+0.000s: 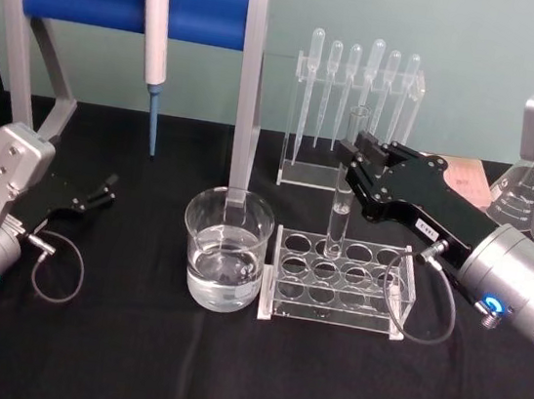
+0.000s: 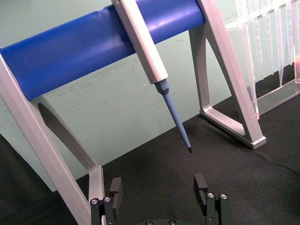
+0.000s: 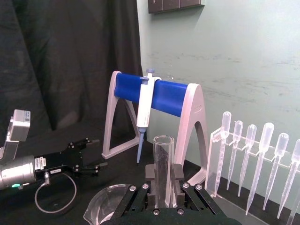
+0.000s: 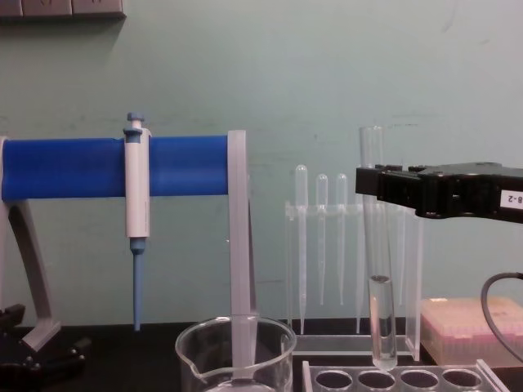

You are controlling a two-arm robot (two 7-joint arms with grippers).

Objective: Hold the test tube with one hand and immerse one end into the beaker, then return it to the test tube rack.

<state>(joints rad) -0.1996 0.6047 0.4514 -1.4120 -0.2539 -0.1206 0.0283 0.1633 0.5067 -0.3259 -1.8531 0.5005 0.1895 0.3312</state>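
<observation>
The test tube (image 1: 343, 195) stands upright with my right gripper (image 1: 356, 157) shut on its upper part. In the chest view the test tube (image 4: 377, 269) has its rounded bottom just above a back hole of the clear tube rack (image 4: 392, 378), and some liquid shows in its lower part. The right wrist view has the test tube (image 3: 163, 161) clamped between my right gripper's (image 3: 163, 180) fingers. The beaker (image 1: 226, 251), part filled with clear liquid, sits left of the rack (image 1: 340, 280). My left gripper (image 1: 101, 190) rests open at the far left, its fingers (image 2: 116, 188) wide apart.
A blue-barred stand (image 1: 136, 0) holding a pipettor (image 1: 154, 37) rises behind the beaker. A clear holder with several plastic pipettes (image 1: 360, 74) stands behind the rack. A pink tip box (image 4: 470, 327) sits at the back right.
</observation>
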